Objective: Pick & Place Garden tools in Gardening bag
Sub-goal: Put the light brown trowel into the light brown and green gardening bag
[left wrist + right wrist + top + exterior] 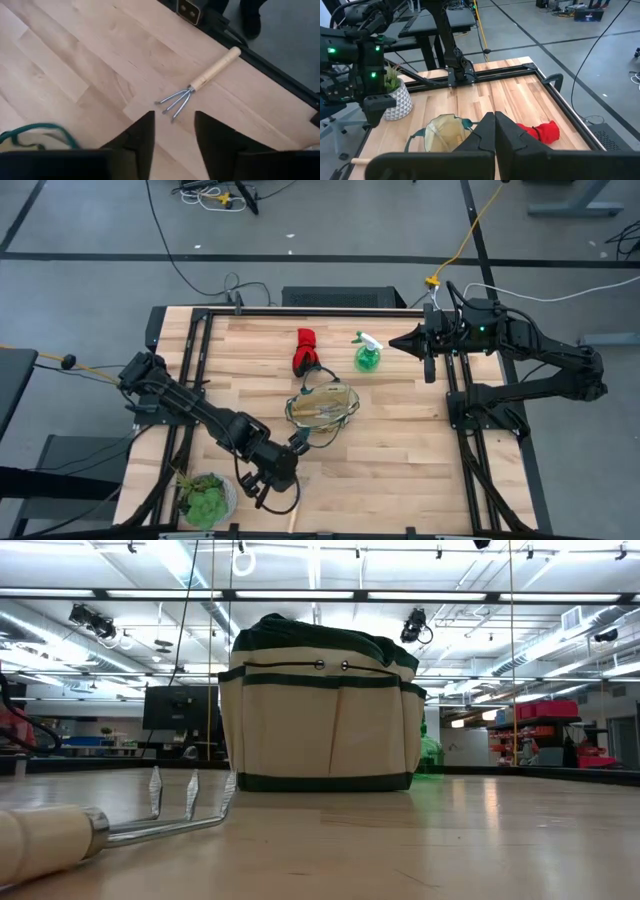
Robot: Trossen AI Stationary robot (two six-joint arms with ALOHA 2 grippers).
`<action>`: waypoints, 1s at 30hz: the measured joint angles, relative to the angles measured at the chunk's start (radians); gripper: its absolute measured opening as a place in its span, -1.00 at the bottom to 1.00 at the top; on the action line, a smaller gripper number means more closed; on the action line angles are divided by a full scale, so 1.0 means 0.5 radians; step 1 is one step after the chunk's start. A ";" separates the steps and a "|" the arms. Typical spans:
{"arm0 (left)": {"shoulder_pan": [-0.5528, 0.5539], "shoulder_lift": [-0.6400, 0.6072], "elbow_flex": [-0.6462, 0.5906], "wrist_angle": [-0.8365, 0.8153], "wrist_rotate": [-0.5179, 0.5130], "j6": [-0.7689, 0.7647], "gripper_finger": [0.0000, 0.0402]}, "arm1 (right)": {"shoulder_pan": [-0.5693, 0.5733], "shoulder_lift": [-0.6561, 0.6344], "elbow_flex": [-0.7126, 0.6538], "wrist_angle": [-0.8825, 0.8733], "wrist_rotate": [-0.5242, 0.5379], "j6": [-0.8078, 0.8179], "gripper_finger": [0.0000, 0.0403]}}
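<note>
Rake (197, 86) — beyond left pincer (173, 131)

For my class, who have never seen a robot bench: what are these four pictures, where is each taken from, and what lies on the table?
They show one moment from four cameras. One looks down from above, one sits at table height, and one rides on each arm's wrist.

Two dark robot arms work at a wooden table. The left gripper is open and hovers well above a small hand rake near the table's front edge; it holds nothing. The right gripper is shut, empty, and waits at the table's far right side.

In the middle stands the beige gardening bag with green trim. Behind it lie red gloves and a green spray bottle. A potted plant sits at the front left corner.
</note>
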 joint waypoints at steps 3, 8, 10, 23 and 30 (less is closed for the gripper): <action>-0.025 0.005 -0.002 0.016 -0.033 -0.030 -0.08 | 0.000 0.000 0.000 -0.004 0.000 0.002 -0.99; -0.044 0.004 -0.001 0.025 -0.164 -0.211 0.17 | 0.000 0.000 0.001 -0.035 0.000 0.018 -0.99; -0.056 0.004 -0.001 0.025 -0.170 -0.214 0.22 | 0.000 0.000 0.001 -0.051 0.000 0.020 -0.99; -0.199 0.041 0.002 0.004 -0.167 -0.153 0.23 | 0.000 -0.001 0.001 -0.070 0.003 0.073 -0.99; -0.201 0.227 0.002 0.022 -0.127 0.158 0.15 | -0.001 -0.001 0.001 -0.085 0.008 0.126 -0.99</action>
